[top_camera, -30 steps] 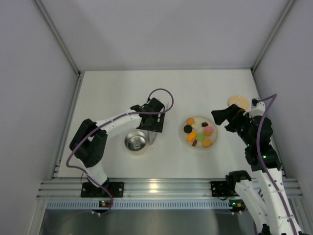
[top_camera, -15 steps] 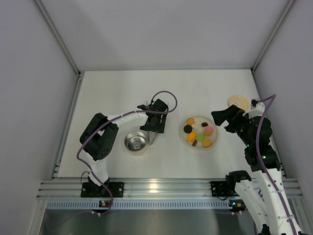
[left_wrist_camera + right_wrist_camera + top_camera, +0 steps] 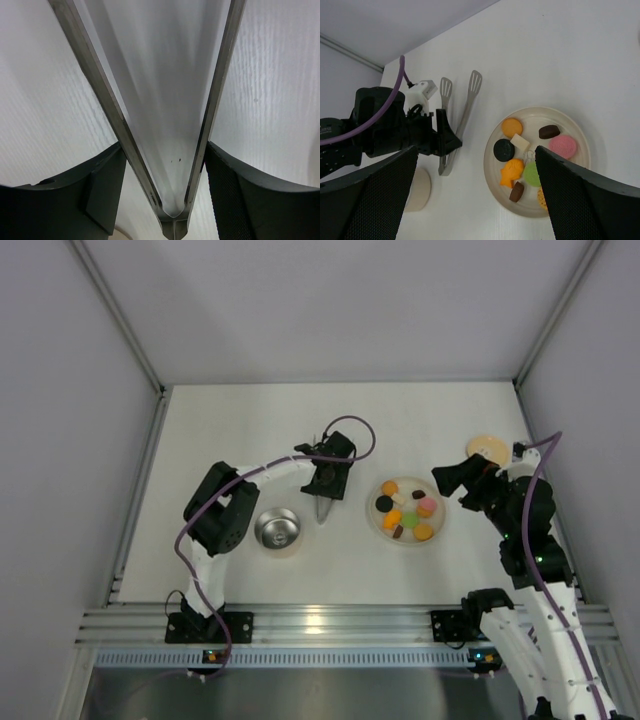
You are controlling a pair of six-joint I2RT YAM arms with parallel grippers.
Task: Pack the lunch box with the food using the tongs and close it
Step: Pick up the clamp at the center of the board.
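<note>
The slim metal tongs point(image 3: 323, 510) lie on the table right of the steel lunch box point(image 3: 278, 529), which stands open. My left gripper point(image 3: 328, 480) is over the tongs near their hinge. In the left wrist view its two dark fingers point(image 3: 102, 187) press against the outside of both tong arms point(image 3: 112, 112), which spread in a V. My left gripper point(image 3: 165, 146) is part open around them. The food point(image 3: 405, 512) sits on a pale plate point(image 3: 437, 523). The wooden lid point(image 3: 487, 448) lies at the far right. My right gripper point(image 3: 456, 480) hangs wide open beside the plate.
White walls close in the table on the left, back and right. The left arm's purple cable point(image 3: 345, 430) loops above the tongs. In the right wrist view the tongs' slotted ends point(image 3: 474, 82) point away from the plate point(image 3: 580, 172).
My left gripper has moved right, away from the lunch box, and its fingers have narrowed onto the tongs. The tongs have shifted slightly right. The right arm has not moved.
</note>
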